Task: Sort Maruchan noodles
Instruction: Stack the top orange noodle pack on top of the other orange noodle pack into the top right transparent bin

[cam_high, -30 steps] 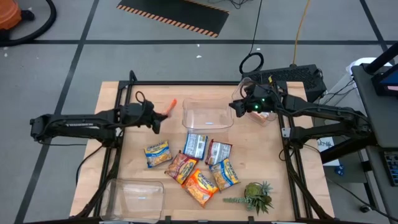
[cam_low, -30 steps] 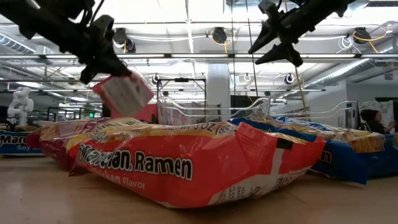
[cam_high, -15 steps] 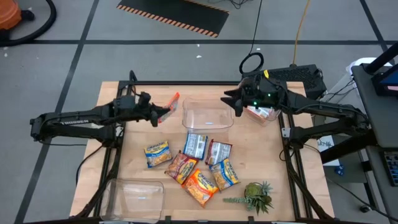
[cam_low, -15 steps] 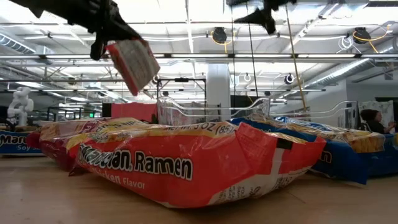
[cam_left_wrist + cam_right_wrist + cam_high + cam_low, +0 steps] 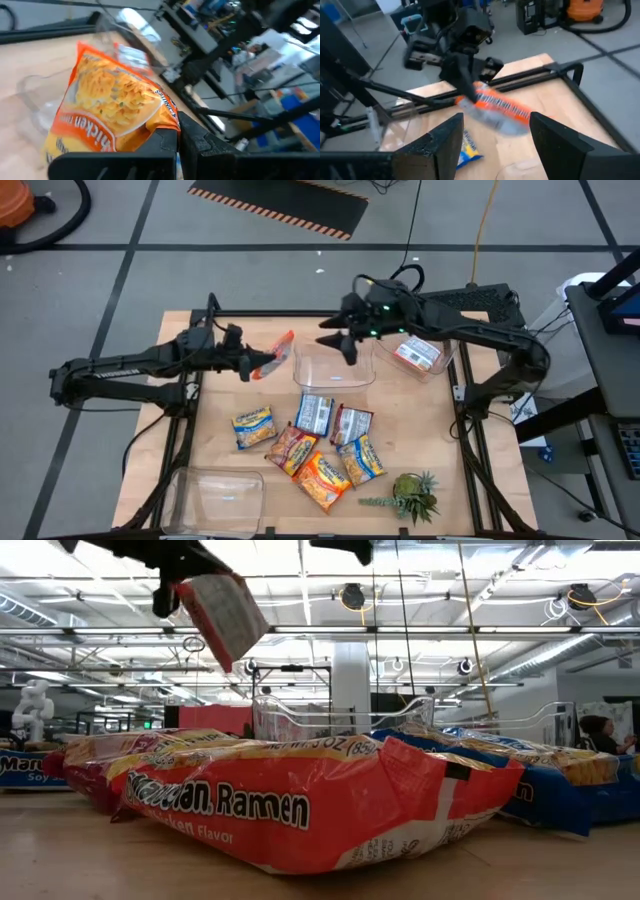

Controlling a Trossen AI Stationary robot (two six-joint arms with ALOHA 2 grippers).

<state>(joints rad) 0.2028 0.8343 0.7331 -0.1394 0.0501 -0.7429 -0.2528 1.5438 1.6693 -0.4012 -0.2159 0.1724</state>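
Packets first: I count six loose noodle packets (image 5: pixel 308 443) lying in a cluster on the wooden table (image 5: pixel 440 430), between the two clear bins on this side. Two are blue and yellow (image 5: pixel 254 426), one pale blue (image 5: pixel 316 413), one dark red-brown (image 5: pixel 350 423), one red and yellow, and one orange, at the front of the heap. A seventh packet (image 5: pixel 418 354) lies inside a clear bin (image 5: pixel 443 365) at the far right of the table. An eighth, the orange packet (image 5: pixel 277 350), hangs in the air in my left pincer (image 5: pixel 262 363).

Bins: I see three of them, that right one, an empty-looking middle bin (image 5: pixel 334 366) at the far edge, and a third bin (image 5: pixel 218 492) at the near left corner. One small green plant (image 5: pixel 405 496) sits at the near right.

My left pincer is closed tight on the lower edge of the orange packet (image 5: pixel 111 108), the fingers (image 5: pixel 197 145) pinching the wrapper so it stands up tilted, raised above the table just beside the middle bin's left wall. From table height the packet (image 5: pixel 223 613) shows high overhead.

My right pincer (image 5: pixel 337 342) hovers over the far rim of the middle bin with its fingers (image 5: pixel 561 150) spread wide, gripping nothing, pointed toward the left arm and the orange packet (image 5: pixel 499 106).
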